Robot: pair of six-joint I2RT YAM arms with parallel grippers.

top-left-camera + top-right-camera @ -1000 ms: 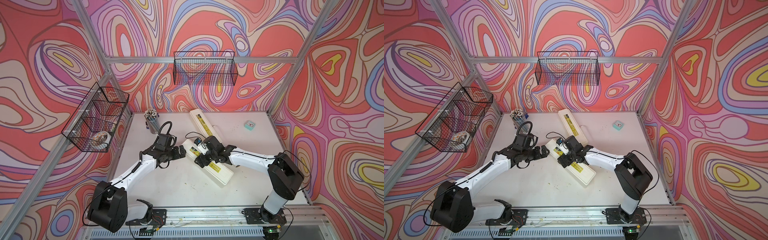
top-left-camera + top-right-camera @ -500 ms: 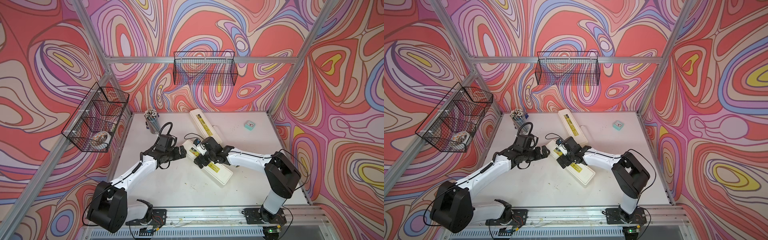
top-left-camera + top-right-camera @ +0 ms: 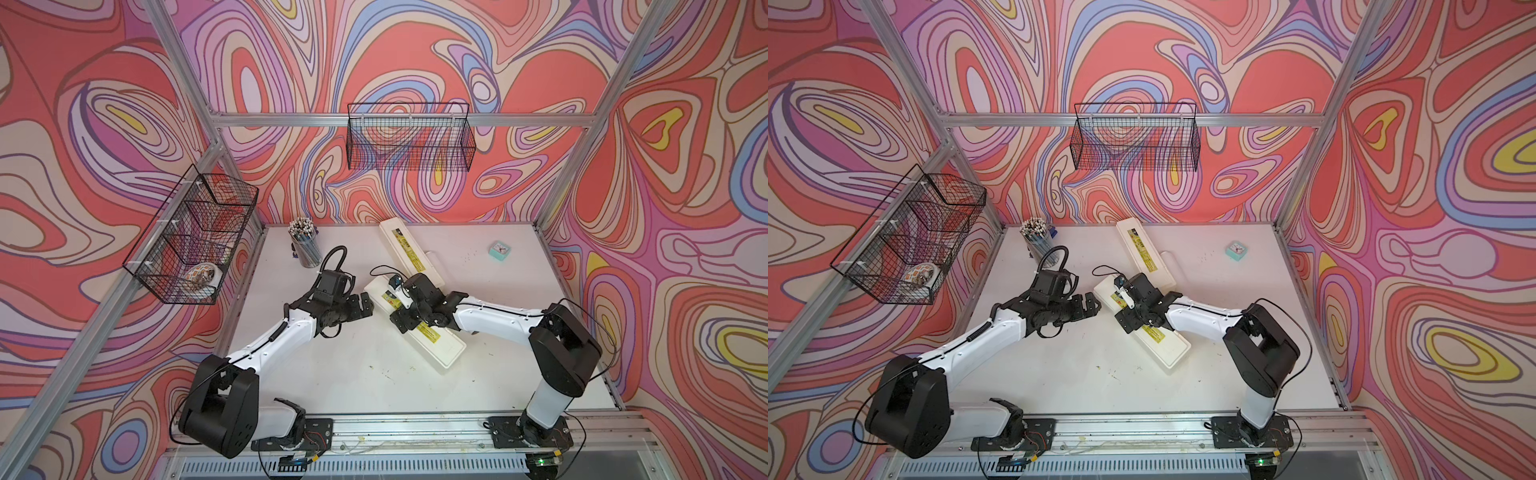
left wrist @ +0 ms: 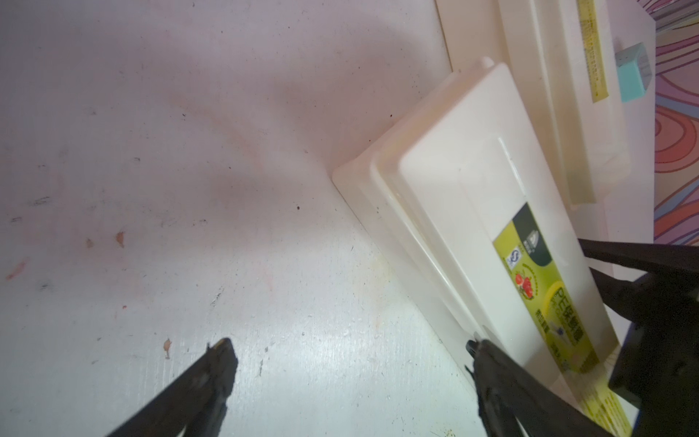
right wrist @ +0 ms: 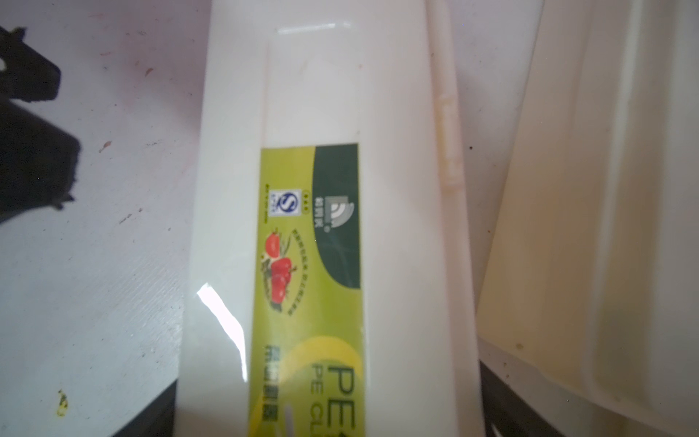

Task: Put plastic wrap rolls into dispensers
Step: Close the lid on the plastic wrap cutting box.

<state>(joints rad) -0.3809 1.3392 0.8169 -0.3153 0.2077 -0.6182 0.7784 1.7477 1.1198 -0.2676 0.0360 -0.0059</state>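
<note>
White table [image 3: 353,374]: right pincer [image 3: 405,309] straddles the near dispenser [image 3: 440,345], jaws apart; left pincer [image 3: 368,306] gapes just beside it

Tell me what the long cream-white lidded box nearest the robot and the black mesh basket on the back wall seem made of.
Long cream-white lidded box: likely moulded plastic, smooth and glossy, with a bright glare streak and rounded edges. Black mesh basket: probably coated metal wire, a thin see-through grid.
</note>
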